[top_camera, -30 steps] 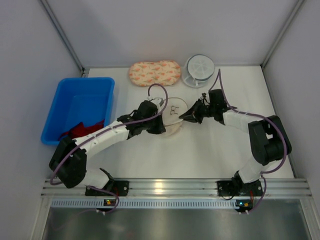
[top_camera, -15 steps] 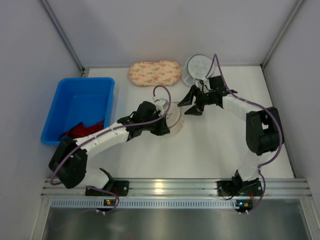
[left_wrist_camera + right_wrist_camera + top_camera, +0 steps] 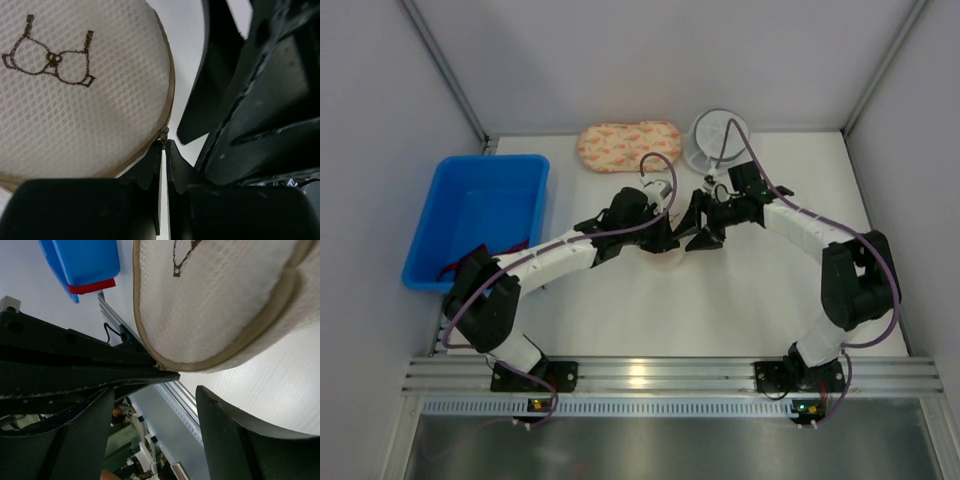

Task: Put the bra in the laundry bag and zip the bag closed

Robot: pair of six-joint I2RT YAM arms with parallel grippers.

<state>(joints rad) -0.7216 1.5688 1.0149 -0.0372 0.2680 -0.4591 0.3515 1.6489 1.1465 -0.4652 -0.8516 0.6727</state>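
Note:
The laundry bag (image 3: 75, 90) is a round beige mesh dome with a brown bra drawing on it, and its two halves lie together. My left gripper (image 3: 165, 143) is shut on the zip's small pull (image 3: 164, 133) at the bag's rim. From above, only a sliver of the laundry bag (image 3: 666, 263) shows under the left gripper (image 3: 667, 243). My right gripper (image 3: 697, 226) stands open just right of it. In the right wrist view the right gripper (image 3: 156, 392) is below the laundry bag (image 3: 215, 300) with nothing between its fingers. The bra drawing shows in the left wrist view.
A blue bin (image 3: 480, 205) with a red cloth (image 3: 453, 267) stands at the left. A peach floral pouch (image 3: 630, 146) and a white ribbed container (image 3: 717, 140) lie along the back wall. The two grippers are very close to each other at mid-table.
The right gripper has opened, swung away and come back beside the bag. The left gripper, still shut, has moved right and back along the bag's rim.

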